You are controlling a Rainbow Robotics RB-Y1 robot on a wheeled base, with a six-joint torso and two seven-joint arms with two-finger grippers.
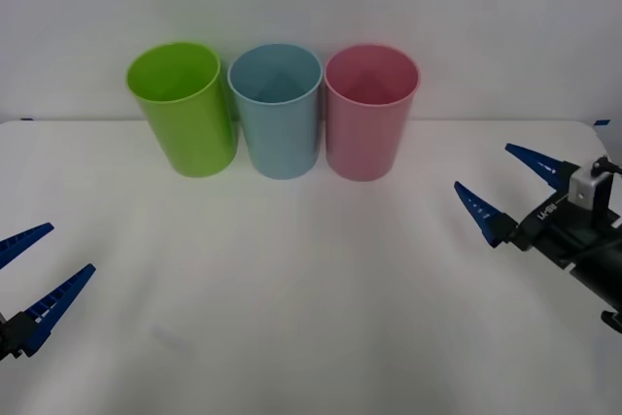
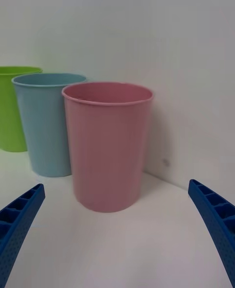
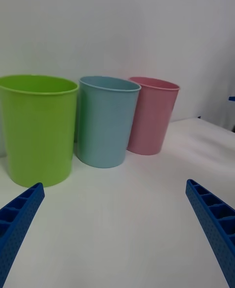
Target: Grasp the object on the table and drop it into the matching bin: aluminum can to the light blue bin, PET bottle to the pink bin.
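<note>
Three bins are standing upright in a row at the far side of the table (image 1: 311, 298), close against the white wall: a green bin (image 1: 183, 109) on the robot's left, the blue bin (image 1: 278, 109) in the middle, the pink bin (image 1: 369, 111) on the right. They are sitting just beside one another with mouths open upward — a sensible layout, I judge, since either arm can be dropping something in from above without reaching across. The left gripper (image 1: 34, 264) is hovering at the near left edge, fingers spread wide and holding nothing; the right gripper (image 1: 510, 182) is hanging at the right side, nearer the bins, its fingers also spread and empty, pointing toward the pink bin. The left one seems to be waiting in a ready pose while the right one is moving, both well apart from the bins. No can is lying on the table between the grippers, and the bins' visible insides are showing nothing, so I cannot tell where it is. The bin walls are carrying no labels; a small white marking on the right wrist housing is too tiny to read.
</note>
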